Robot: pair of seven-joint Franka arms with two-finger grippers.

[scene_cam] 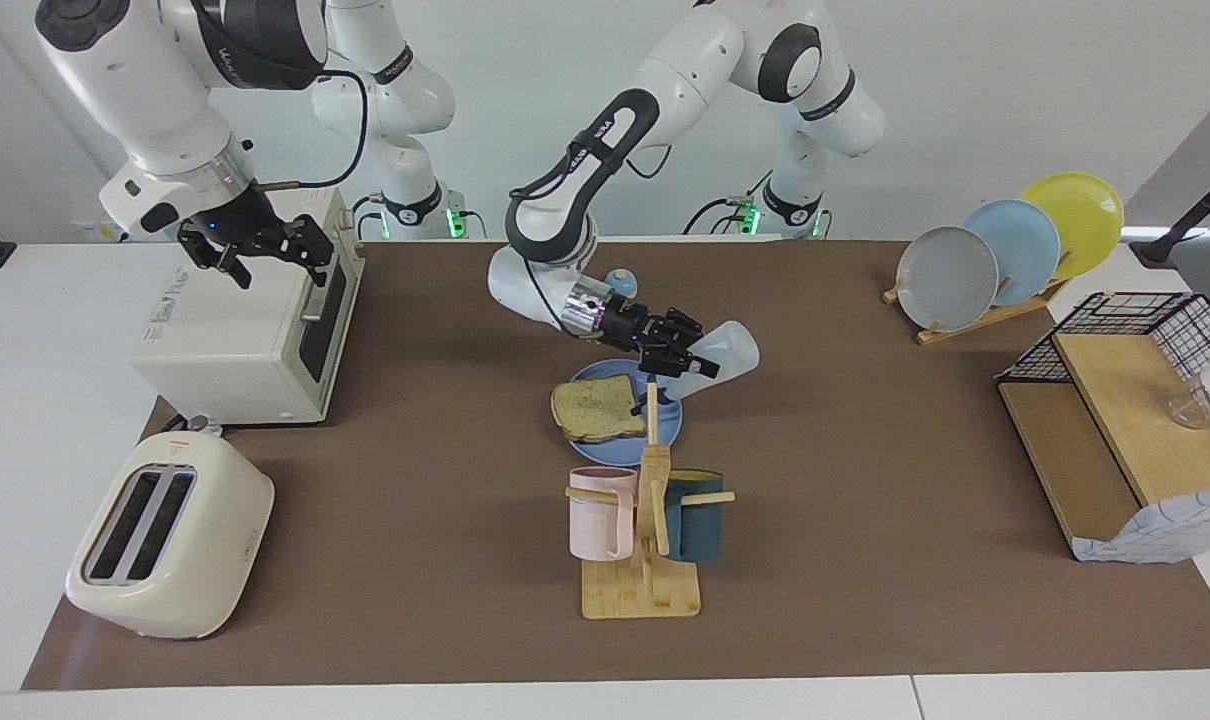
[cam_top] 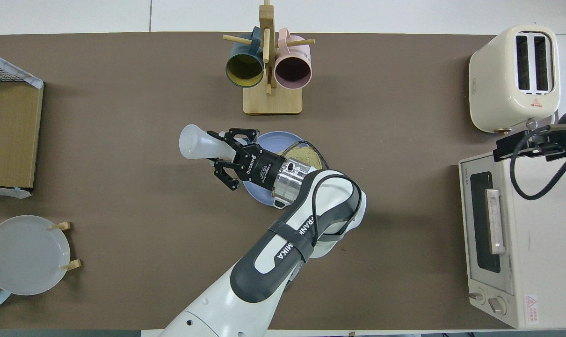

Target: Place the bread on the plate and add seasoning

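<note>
The bread (scene_cam: 595,408) (cam_top: 307,157) lies flat on the blue plate (scene_cam: 605,456) (cam_top: 272,138) in the middle of the table. My left gripper (scene_cam: 681,356) (cam_top: 229,152) hangs over the plate's rim toward the left arm's end. It is shut on the seasoning (scene_cam: 731,349) (cam_top: 196,142), a translucent white bottle. The bottle is tipped over, its dark cap end slanting down toward the plate and its base pointing away. My right gripper (scene_cam: 265,250) (cam_top: 526,142) waits open and empty above the toaster oven.
A white toaster oven (scene_cam: 235,340) (cam_top: 507,234) and a cream toaster (scene_cam: 165,535) (cam_top: 514,77) stand at the right arm's end. A wooden mug rack (scene_cam: 645,520) (cam_top: 269,70) is farther out than the plate. A plate rack (scene_cam: 1005,250), a wire-and-wood shelf (scene_cam: 1125,420) and a small bell (scene_cam: 620,278) are also here.
</note>
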